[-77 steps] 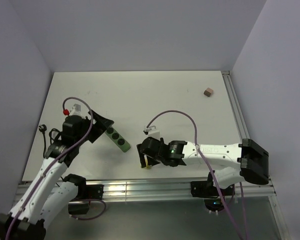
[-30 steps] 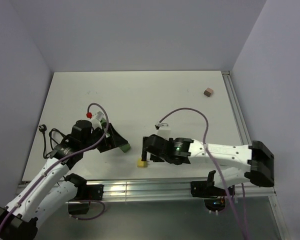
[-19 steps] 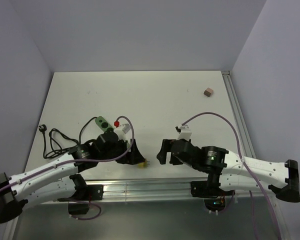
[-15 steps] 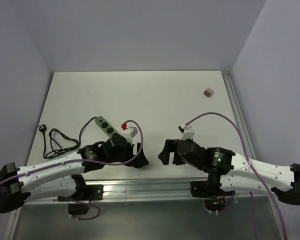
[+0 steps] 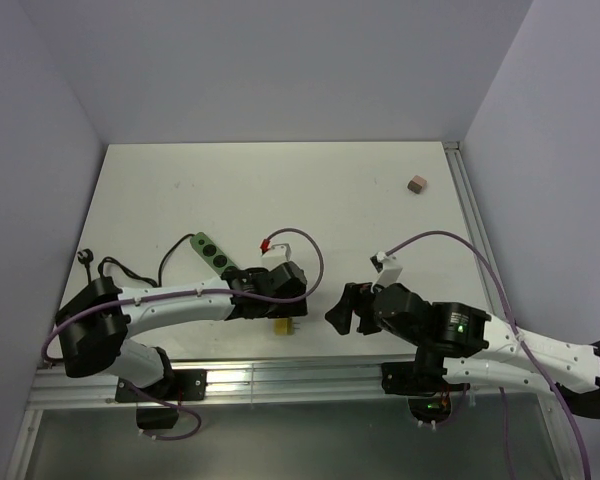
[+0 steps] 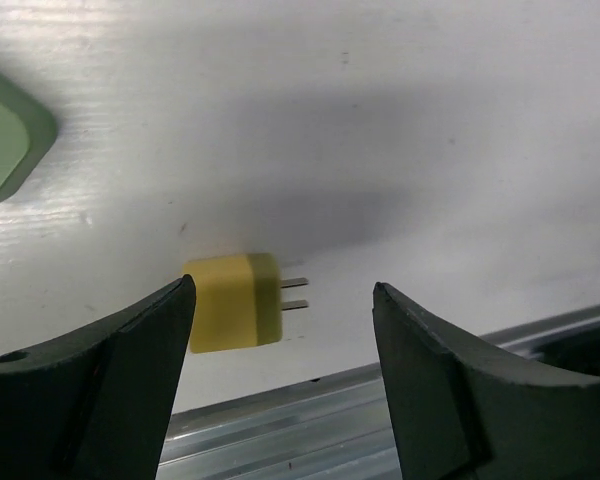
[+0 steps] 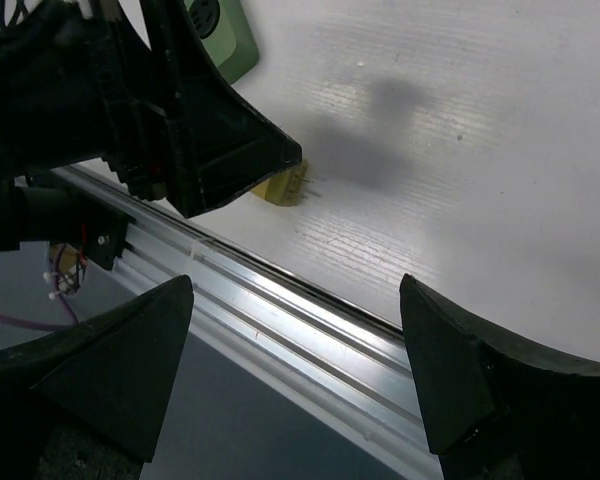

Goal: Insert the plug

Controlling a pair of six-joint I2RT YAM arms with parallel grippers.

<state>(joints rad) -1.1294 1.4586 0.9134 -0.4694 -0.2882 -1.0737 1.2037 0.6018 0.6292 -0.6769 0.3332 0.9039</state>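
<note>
A small yellow plug (image 5: 285,328) lies flat on the white table near its front edge, prongs pointing right. In the left wrist view the plug (image 6: 233,301) sits between my left gripper's (image 6: 282,292) open jaws, closer to the left finger (image 6: 110,390), untouched. From above, my left gripper (image 5: 280,308) hovers just over the plug. The green power strip (image 5: 216,255) lies behind and to the left; a corner of the strip (image 6: 5,140) shows in the left wrist view. My right gripper (image 5: 342,312) stands open and empty to the plug's right, and in its own view the right gripper (image 7: 295,290) faces the plug (image 7: 283,186).
The strip's black cable (image 5: 105,272) coils at the left edge of the table. A brown cube (image 5: 415,184) sits far back right. An aluminium rail (image 7: 280,320) runs along the table's front edge, just below the plug.
My left arm swung right from the power strip to above the plug, jaws narrowing slightly. My right arm drew back to the right, leaving the plug on the table.
</note>
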